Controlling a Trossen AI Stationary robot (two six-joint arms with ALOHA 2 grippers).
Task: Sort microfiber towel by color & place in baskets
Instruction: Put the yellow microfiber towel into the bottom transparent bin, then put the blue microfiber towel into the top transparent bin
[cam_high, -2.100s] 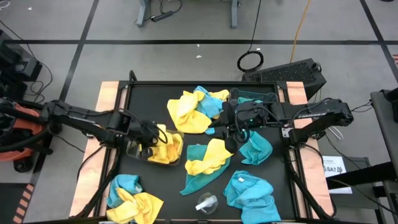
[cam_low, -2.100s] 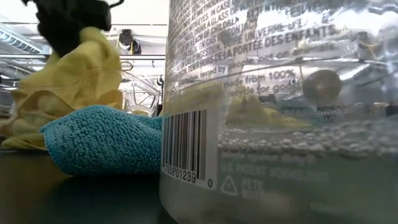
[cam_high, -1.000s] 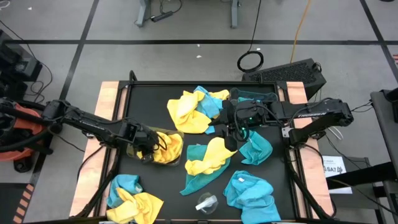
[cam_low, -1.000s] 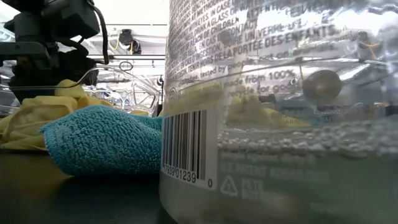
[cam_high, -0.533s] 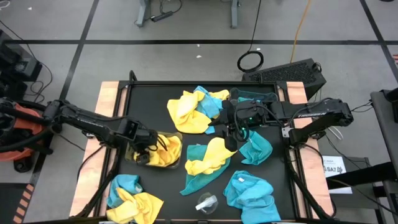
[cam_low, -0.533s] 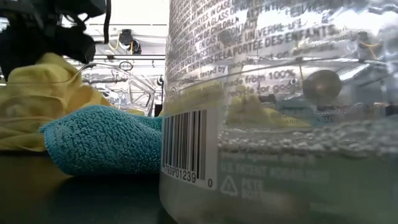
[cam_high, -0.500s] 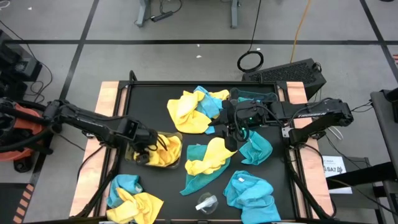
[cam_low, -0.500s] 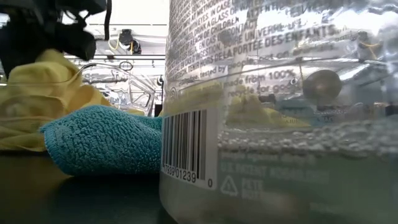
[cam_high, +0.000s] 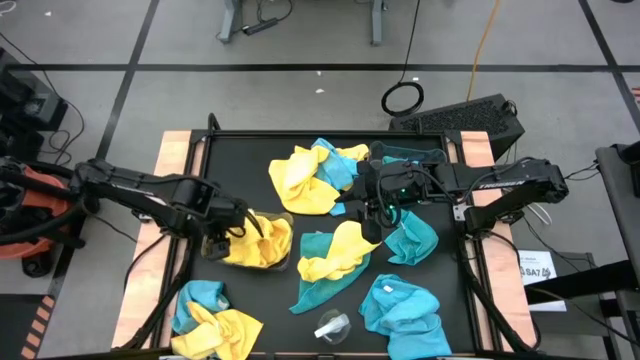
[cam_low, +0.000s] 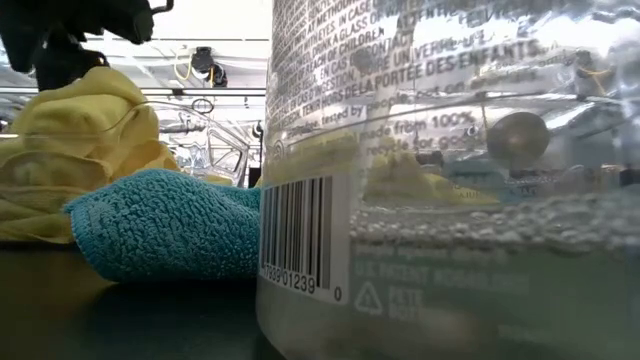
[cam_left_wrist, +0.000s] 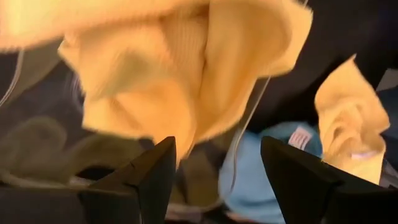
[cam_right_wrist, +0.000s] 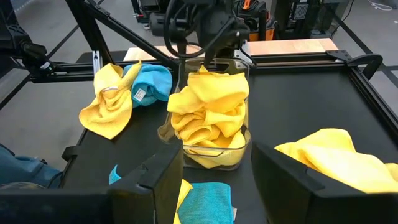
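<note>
Black desk (cam_high: 250, 155) carried scattered yellow and teal towels. Left gripper (cam_high: 243, 224) sat over a clear basket (cam_right_wrist: 214, 154) at desk left, fingers spread and released, above the yellow towels (cam_right_wrist: 208, 118) heaped in it. Right gripper (cam_high: 362, 204) hovered near desk centre beside a yellow towel (cam_high: 338, 250), fingers parted, grasping nothing.

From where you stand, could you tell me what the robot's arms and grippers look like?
Both arms are dark, nearly black, jointed tubes with black cables along them. The left arm passes over an orange-red object near its base. Each gripper, left and right, ends in two dark, flat, wedge-shaped fingers. No markings are readable.
</note>
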